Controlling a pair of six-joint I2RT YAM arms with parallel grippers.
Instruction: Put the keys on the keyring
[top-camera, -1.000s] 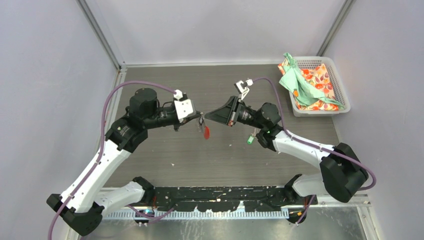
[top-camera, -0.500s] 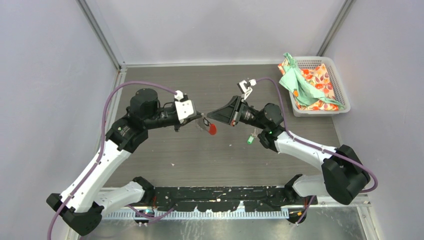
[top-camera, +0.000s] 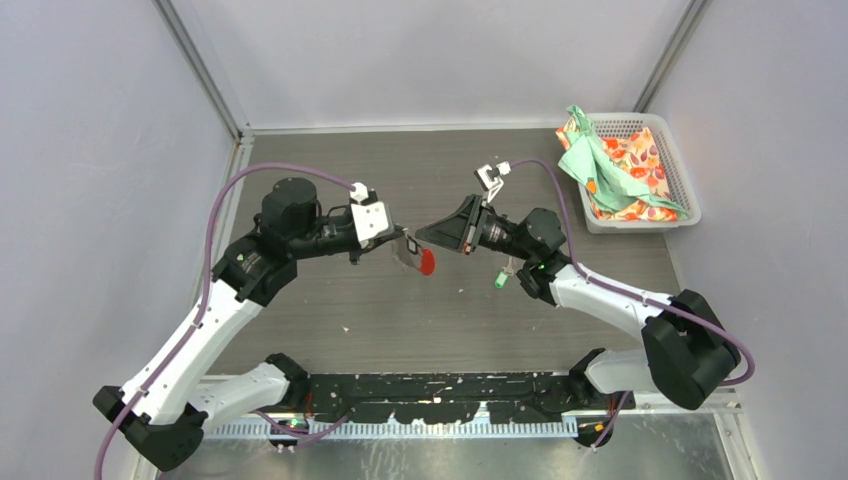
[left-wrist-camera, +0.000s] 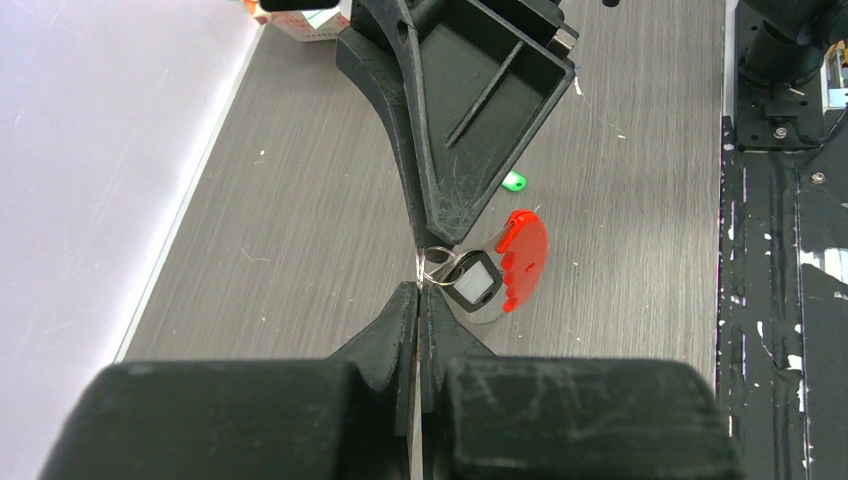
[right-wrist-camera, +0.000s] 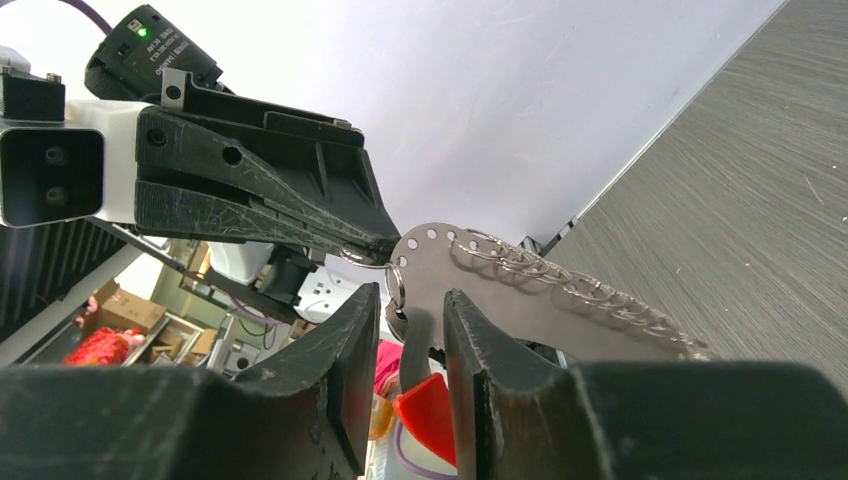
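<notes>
My left gripper (top-camera: 401, 238) (left-wrist-camera: 418, 291) is shut on the thin wire ring of the keyring (left-wrist-camera: 523, 258), held above the table. Its red tab (top-camera: 427, 262) hangs below the ring. The black-tagged key (left-wrist-camera: 474, 283) sits against the ring, right beside my left fingertips. My right gripper (top-camera: 420, 237) (right-wrist-camera: 412, 303) meets the left one tip to tip. Its jaws stand apart around the keyring's grey metal plate (right-wrist-camera: 447, 268) and small ring, with a gap on both sides. The green-tagged key (top-camera: 500, 281) (left-wrist-camera: 513, 181) lies on the table under the right wrist.
A white basket (top-camera: 683, 195) holding green and floral cloth (top-camera: 600, 165) stands at the back right corner. Grey walls close the table in on the left, far and right sides. The arm bases sit on a black rail (top-camera: 440, 390) at the near edge.
The right gripper's jaws have parted from a tighter closure. The red tab has swung a little to the right. Both arms stay nearly where they were.
</notes>
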